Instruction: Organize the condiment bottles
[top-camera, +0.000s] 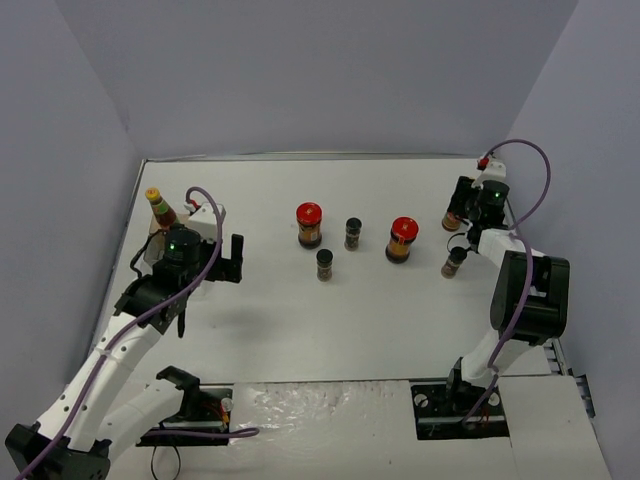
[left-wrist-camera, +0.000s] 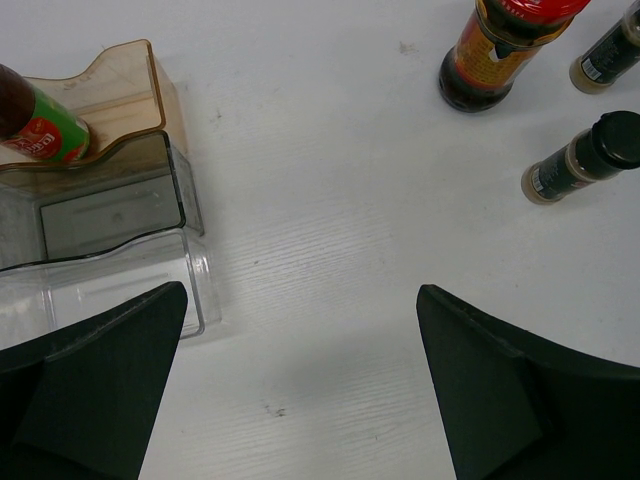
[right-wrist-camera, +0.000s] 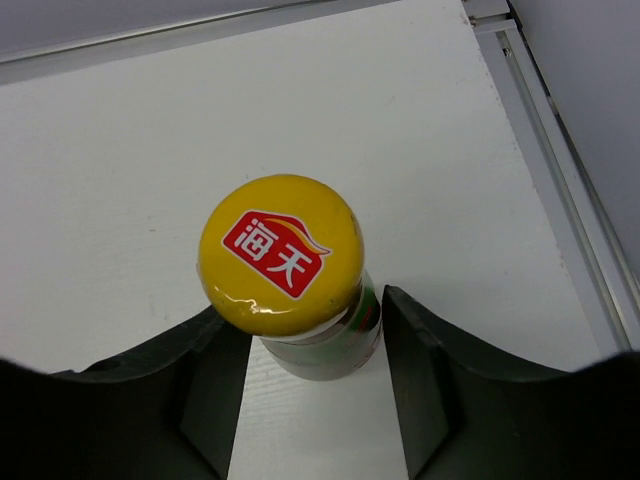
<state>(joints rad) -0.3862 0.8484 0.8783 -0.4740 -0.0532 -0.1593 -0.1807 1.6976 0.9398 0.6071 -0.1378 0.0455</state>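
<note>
Sauce bottle (right-wrist-camera: 283, 250), yellow cap with red logo, between right pincer (right-wrist-camera: 315, 350) tips, grip unclear, left pincer (left-wrist-camera: 300, 295) spread wide

Legible marking, one only: the round yellow cap (right-wrist-camera: 280, 253) of the tall slim sauce bottle in the right wrist view carries a red emblem with two white Chinese characters, 海天. In the left wrist view, the labels on the squat red-lidded jar (left-wrist-camera: 497, 55), the red-and-green-labelled bottle (left-wrist-camera: 38, 126) and the small black-capped spice jar (left-wrist-camera: 578, 162) bear print too small to read.
</note>
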